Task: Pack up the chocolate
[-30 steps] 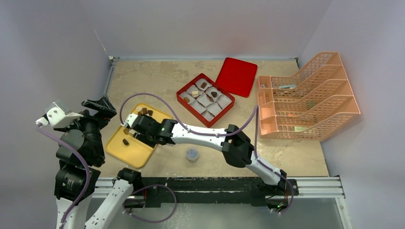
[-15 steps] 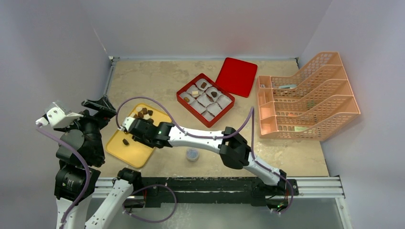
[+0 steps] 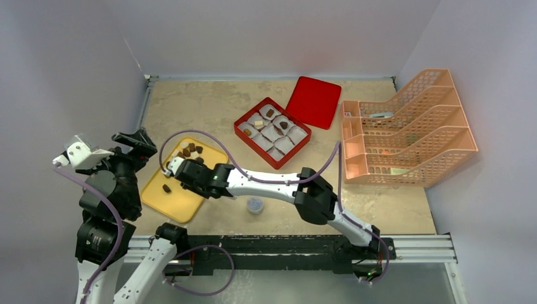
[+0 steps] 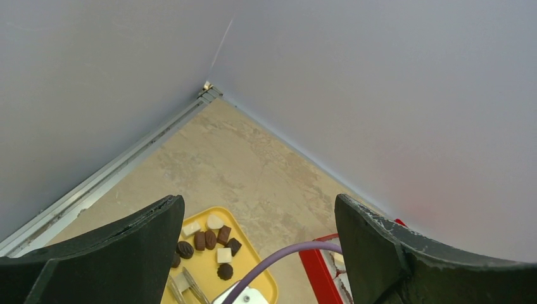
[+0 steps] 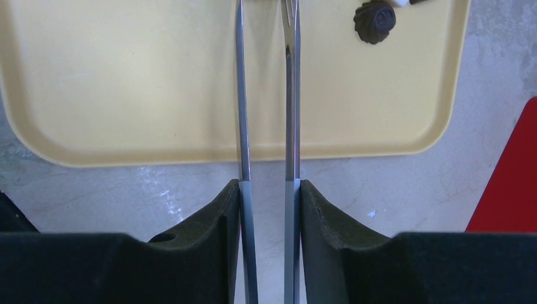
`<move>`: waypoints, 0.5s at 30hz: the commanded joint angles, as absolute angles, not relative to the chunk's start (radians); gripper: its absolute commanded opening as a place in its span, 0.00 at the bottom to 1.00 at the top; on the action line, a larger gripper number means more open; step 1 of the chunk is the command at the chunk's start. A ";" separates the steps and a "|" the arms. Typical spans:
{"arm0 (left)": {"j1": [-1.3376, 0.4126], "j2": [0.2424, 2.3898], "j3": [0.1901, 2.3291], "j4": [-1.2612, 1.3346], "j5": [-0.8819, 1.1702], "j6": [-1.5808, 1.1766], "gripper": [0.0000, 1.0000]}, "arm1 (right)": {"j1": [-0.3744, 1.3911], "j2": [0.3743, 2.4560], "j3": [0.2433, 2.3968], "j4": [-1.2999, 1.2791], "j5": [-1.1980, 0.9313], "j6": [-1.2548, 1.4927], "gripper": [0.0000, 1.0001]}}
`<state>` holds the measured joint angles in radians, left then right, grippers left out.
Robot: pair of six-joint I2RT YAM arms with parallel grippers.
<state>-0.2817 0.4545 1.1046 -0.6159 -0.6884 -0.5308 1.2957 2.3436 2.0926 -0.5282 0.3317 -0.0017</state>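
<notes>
Several small chocolates, dark brown and a few cream-white, lie at the far end of a yellow tray. One dark piece lies apart mid-tray. They also show in the left wrist view. My right gripper is over the tray, shut on metal tweezers. The tweezers' blades stand apart over bare tray, and their tips are cut off at the top of the right wrist view. A dark round chocolate lies to their right. My left gripper is open and empty, raised left of the tray.
A red box of white paper liners, some holding chocolates, stands behind the tray. Its red lid lies beside it. A small grey-blue cap sits near the front. An orange wire rack fills the right side.
My right gripper has shifted a little over the tray with the tweezers. My left arm has shifted slightly.
</notes>
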 commanded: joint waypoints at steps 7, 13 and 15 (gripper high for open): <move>-0.279 0.453 1.058 -0.574 -0.687 -0.543 0.88 | 1.279 2.150 2.006 -0.492 0.391 0.066 0.26; -0.280 0.460 1.029 -0.568 -0.677 -0.548 0.88 | 1.231 2.074 1.956 -0.495 0.408 0.092 0.25; -0.280 0.462 1.020 -0.566 -0.680 -0.546 0.88 | 1.203 2.038 1.936 -0.497 0.407 0.100 0.25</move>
